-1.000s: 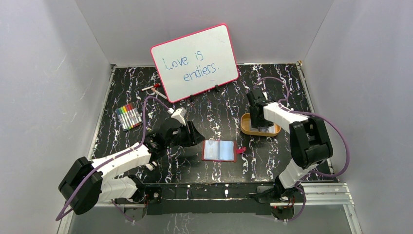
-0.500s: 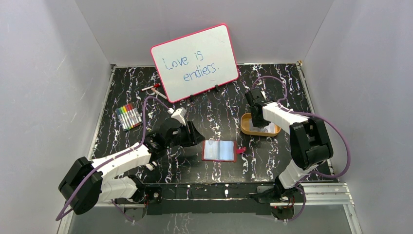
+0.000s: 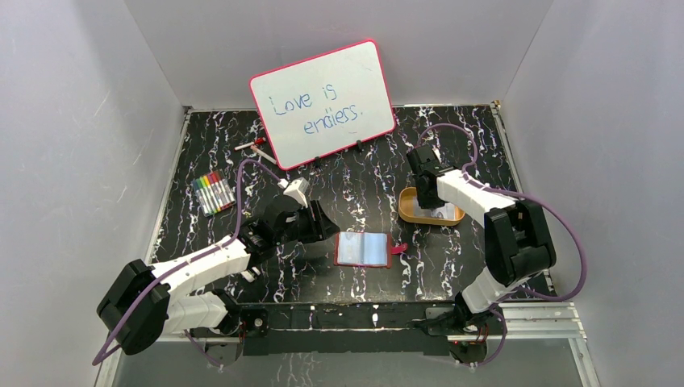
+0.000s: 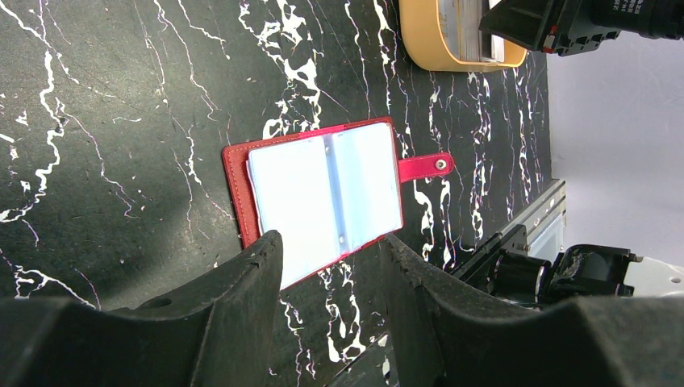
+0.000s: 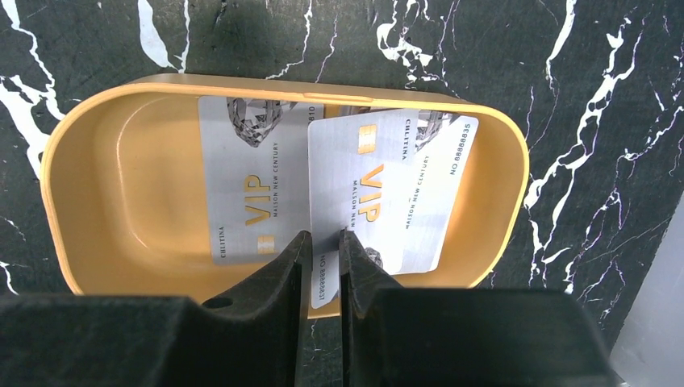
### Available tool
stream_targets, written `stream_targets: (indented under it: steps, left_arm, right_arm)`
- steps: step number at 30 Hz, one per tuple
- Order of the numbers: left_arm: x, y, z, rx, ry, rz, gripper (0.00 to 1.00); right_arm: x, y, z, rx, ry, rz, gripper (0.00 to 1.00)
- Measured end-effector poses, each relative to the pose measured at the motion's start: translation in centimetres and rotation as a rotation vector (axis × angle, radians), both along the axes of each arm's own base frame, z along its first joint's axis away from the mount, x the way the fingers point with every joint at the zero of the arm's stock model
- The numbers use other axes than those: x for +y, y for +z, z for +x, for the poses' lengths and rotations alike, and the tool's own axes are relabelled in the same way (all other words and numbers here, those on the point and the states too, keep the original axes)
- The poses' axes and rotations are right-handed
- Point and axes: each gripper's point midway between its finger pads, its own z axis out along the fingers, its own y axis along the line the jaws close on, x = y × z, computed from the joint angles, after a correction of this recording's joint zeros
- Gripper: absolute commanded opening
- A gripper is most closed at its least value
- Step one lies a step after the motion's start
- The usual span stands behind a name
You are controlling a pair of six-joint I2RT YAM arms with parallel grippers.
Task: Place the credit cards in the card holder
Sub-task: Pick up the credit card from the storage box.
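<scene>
Credit card [image 5: 359, 185] held lengthwise in right jaws, over tray [image 5: 89, 193]

Black, white-veined marble-look tabletop [image 3: 363, 173] w/ plain pale grey walls [image 3: 81, 121] on 3 sides, even light.

Red card holder [image 4: 323, 197] — silver cards [image 5: 379, 193]

Three credit cards [image 5: 242, 185], one card holder [image 4: 323, 201], one tray [image 5: 121, 193].
</scene>
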Motion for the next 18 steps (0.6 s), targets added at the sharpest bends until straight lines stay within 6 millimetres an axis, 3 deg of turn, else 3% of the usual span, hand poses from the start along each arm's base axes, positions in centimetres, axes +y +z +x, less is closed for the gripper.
stream_targets:
  steps: [2, 18]
  left_arm:
    - [0.0, 0.0, 0.0, 0.0, 0.0, 0.0, 0.46]
    - [0.0, 0.0, 0.0, 0.003, 0.001, -0.002, 0.46]
  right_arm:
    - [0.0, 0.1, -0.1, 0.001, 0.0, 0.0, 0.0]
    - [-0.1, 1.7, -0.5, -0.022, -0.001, 0.006, 0.0]
